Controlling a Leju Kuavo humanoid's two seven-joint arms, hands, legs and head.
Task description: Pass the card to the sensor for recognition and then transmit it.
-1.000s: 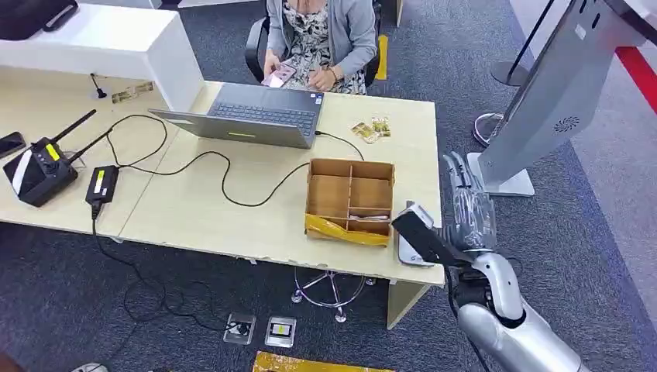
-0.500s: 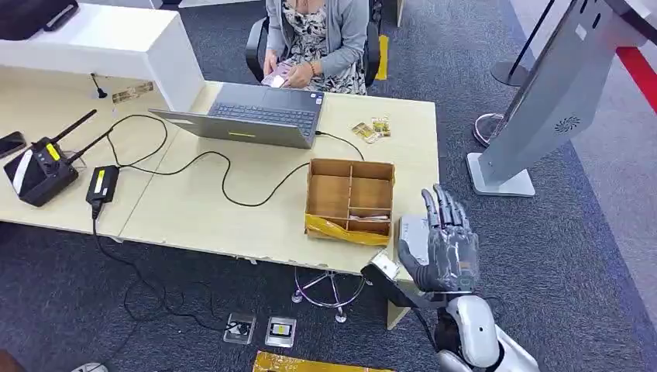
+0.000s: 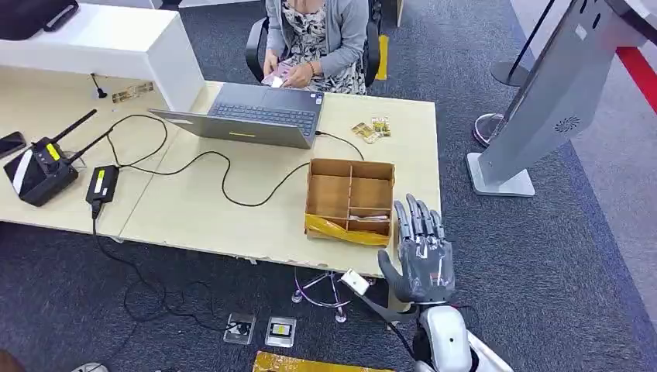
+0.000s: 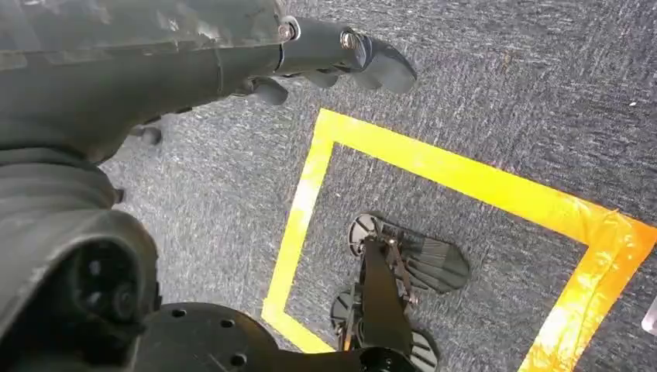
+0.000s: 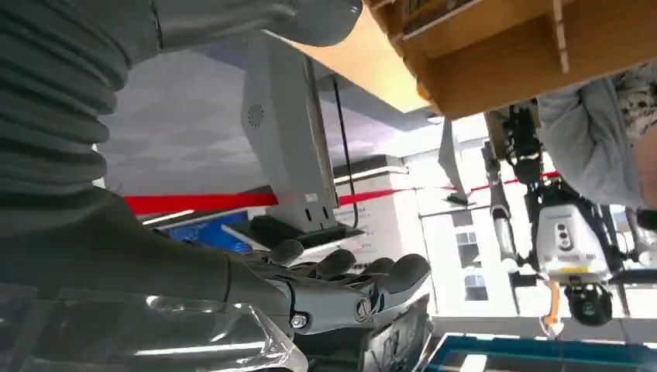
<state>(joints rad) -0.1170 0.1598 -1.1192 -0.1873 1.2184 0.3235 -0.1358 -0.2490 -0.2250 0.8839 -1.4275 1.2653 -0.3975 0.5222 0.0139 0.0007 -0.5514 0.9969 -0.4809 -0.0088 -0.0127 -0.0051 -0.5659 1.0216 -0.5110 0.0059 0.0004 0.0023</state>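
My right hand (image 3: 422,254) is raised over the desk's front right corner, palm away from me, fingers straight and apart, holding nothing. It stands just right of the cardboard divider box (image 3: 349,199), where thin card-like items (image 3: 369,218) lie in the near compartments. In the right wrist view its fingers (image 5: 350,284) are stretched out bare, with the box's open compartments above them. My left hand (image 4: 325,54) hangs over grey carpet with nothing in its loosely extended fingers. Whatever sits on the desk corner behind my right hand is hidden.
A person (image 3: 318,39) sits behind the desk (image 3: 232,221) with a phone. An open laptop (image 3: 256,115), its cable, a radio unit (image 3: 39,170) and small gold packets (image 3: 370,129) lie on the desk. A grey kiosk stand (image 3: 542,101) rises at the right.
My right hand has swung from beside the desk's right edge leftward and nearer to me, and now covers the white device on the corner that showed earlier.
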